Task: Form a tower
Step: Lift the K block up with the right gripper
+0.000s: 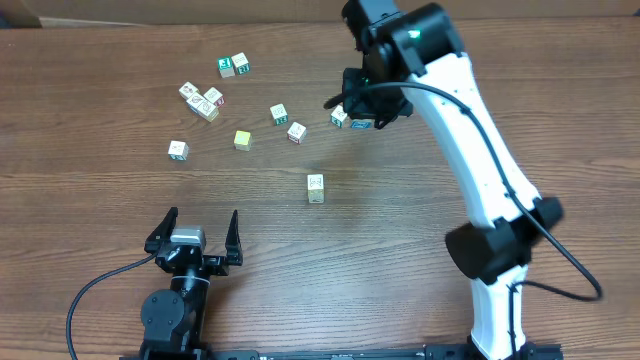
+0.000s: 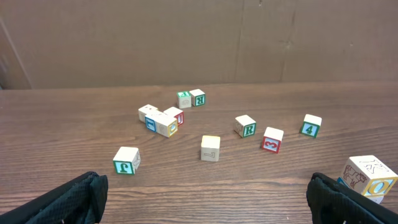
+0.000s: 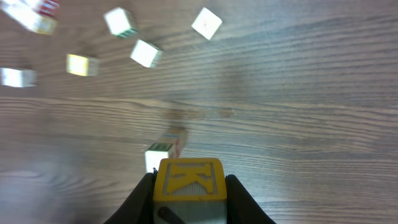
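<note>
The tower point(image 1: 316, 187) stands alone near the table's middle and looks two cubes high. In the left wrist view the tower point(image 2: 370, 177) shows at the lower right, partly behind a finger. My right gripper point(image 1: 360, 112) hangs above the table, up and to the right of the tower, shut on a cube point(image 1: 361, 123). The right wrist view shows that cube point(image 3: 186, 174) with a yellow K face, gripped between my right gripper's point(image 3: 189, 180) dark fingers. My left gripper point(image 1: 197, 235) rests open near the front edge, and in its own view the left gripper point(image 2: 202, 202) holds nothing.
Loose picture cubes lie scattered at the back left: a cube marked 4 point(image 1: 339, 117) just left of the right gripper, a cube marked 3 point(image 1: 296, 131), an R cube point(image 1: 279, 113), a plain yellow-green cube point(image 1: 243, 139), a cluster point(image 1: 205, 100) and a pair point(image 1: 233, 66).
</note>
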